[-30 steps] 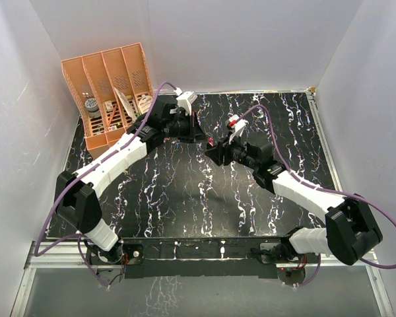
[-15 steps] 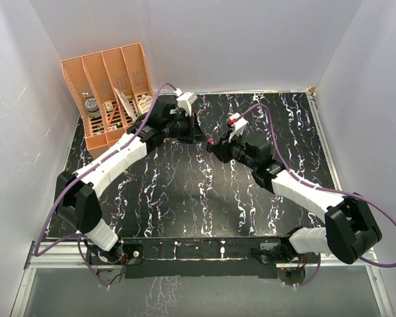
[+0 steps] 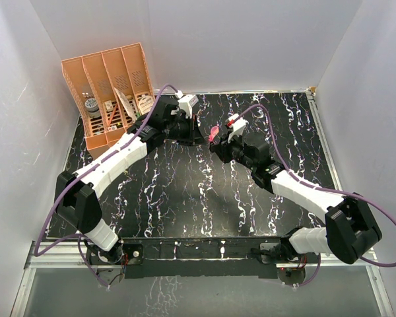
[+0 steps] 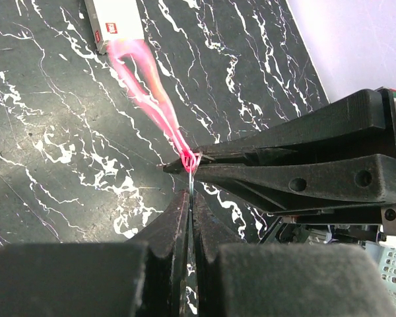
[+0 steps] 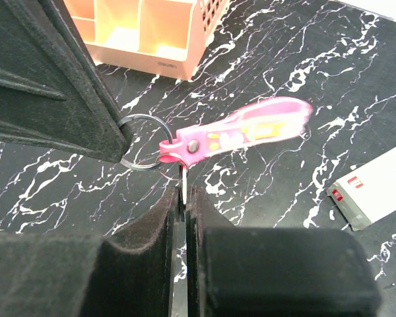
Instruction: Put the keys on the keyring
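The keyring hangs in mid-air between my two grippers, above the black marbled table. Its dark wire ring is pinched by my left gripper, which is shut on the ring's thin edge. My right gripper is shut on a thin metal piece just under the loop of the pink tag. The tag sticks out sideways and looks blurred. From above, the tag shows between the left gripper and the right gripper. No keys can be made out.
A white box with a red mark lies flat on the table beyond the tag, its end near the tag's far tip. An orange desk organiser with small items stands at the back left. White walls enclose the table.
My right gripper moved towards the left gripper and shut at the tag's loop. The pink tag swung up into view. The left arm barely moved.
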